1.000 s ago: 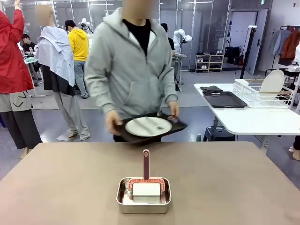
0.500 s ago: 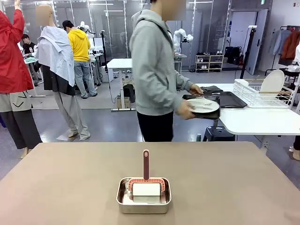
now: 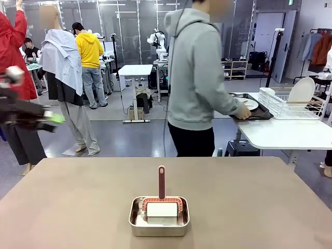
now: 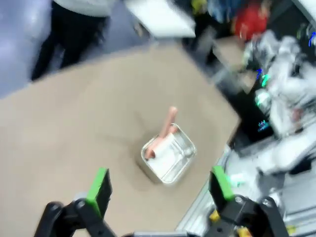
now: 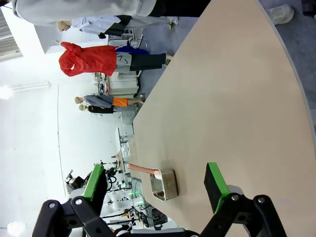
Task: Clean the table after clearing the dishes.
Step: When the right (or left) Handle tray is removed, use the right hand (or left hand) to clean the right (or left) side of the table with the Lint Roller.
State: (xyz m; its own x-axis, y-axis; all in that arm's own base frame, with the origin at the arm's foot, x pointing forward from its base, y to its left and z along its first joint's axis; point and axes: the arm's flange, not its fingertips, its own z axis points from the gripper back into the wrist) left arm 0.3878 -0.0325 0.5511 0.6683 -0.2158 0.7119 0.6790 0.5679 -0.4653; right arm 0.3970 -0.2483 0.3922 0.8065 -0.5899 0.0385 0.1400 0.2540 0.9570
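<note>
Wide open and empty, the left gripper [image 3: 52,120] at mid-left could miss the brush handle [image 3: 161,182] — and tip its pan [image 3: 158,228].

Matte smooth table [image 3: 259,197], shiny steel pan [image 3: 158,228]

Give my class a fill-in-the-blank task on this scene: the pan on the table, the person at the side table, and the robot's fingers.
1. In the steel pan on the brown table, the cleaning tool has a reddish handle that points ____.
2. The person in the grey hoodie has a hand on the tray with the plate, on the ____ side table.
3. The fingers of the left gripper and the right gripper stand ____.
Missing words: up; white; open.
</note>
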